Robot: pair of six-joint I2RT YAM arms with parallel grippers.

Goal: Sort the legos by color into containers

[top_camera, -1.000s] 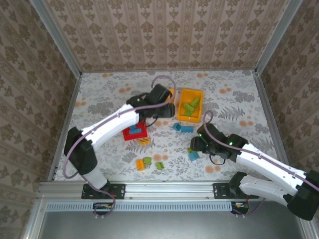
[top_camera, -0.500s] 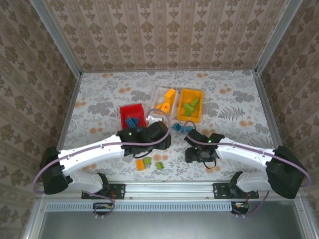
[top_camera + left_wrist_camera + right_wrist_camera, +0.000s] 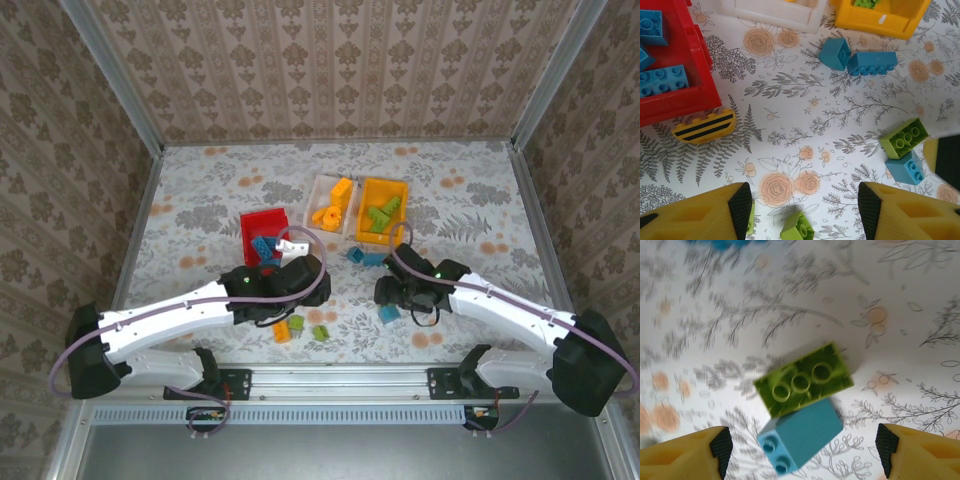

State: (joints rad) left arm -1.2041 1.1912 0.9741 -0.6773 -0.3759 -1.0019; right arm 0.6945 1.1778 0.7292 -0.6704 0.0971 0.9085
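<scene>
Three bins stand at the back: red (image 3: 262, 222) with blue bricks (image 3: 662, 82), white (image 3: 322, 188) with orange pieces, orange-yellow (image 3: 368, 195) with green ones. My left gripper (image 3: 300, 303) (image 3: 800, 205) hangs open and empty over the mat, and a green brick (image 3: 797, 227) lies between its fingertips below. My right gripper (image 3: 388, 292) (image 3: 804, 447) is open above a green brick (image 3: 802, 380) touching a blue brick (image 3: 800, 437). Two blue bricks (image 3: 835, 52) (image 3: 872, 62) lie loose before the bins.
A yellow brick with black stripes (image 3: 704, 126) lies by the red bin's near corner. An orange brick with a green one beside it (image 3: 290, 326) sits near the front edge. Patterned walls close in the mat on three sides.
The left arm came down from the bins to the near bricks. The right gripper stayed over the green and blue pair and came down slightly.
</scene>
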